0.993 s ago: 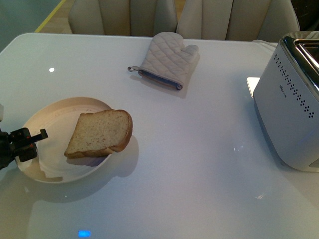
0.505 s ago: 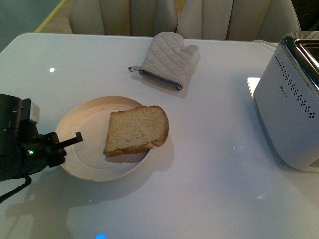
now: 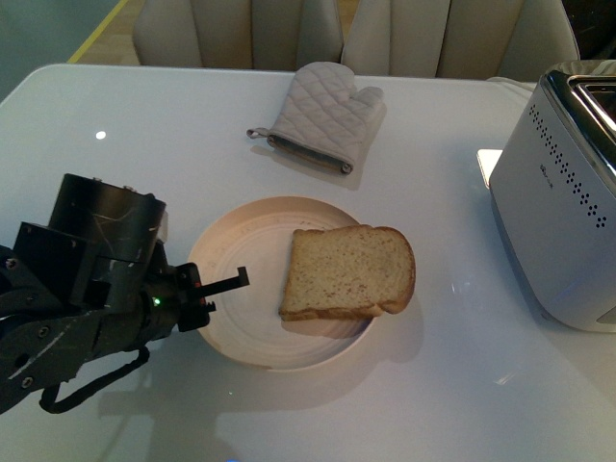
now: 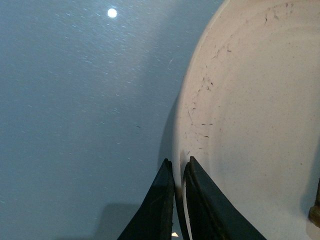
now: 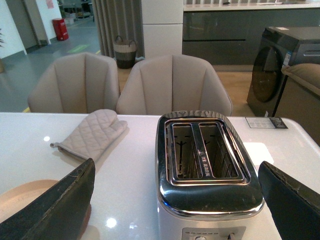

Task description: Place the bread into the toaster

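Left claw (image 4: 177,167) tight on plate (image 3: 280,364) rim, bread (image 3: 346,272) at opposite edge, toaster (image 3: 563,217) well apart; right claw (image 5: 175,165) wide, empty.

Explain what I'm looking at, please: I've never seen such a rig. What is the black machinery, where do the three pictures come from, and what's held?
It is a two-armed robot. The front view looks from its body over a white table; the other two come from cameras on each wrist. On the table lie a plate with a slice of bread, an oven mitt and a toaster. The left gripper pinches the plate's rim, shown close in its wrist view. The right gripper is open and empty, facing the toaster's slots.
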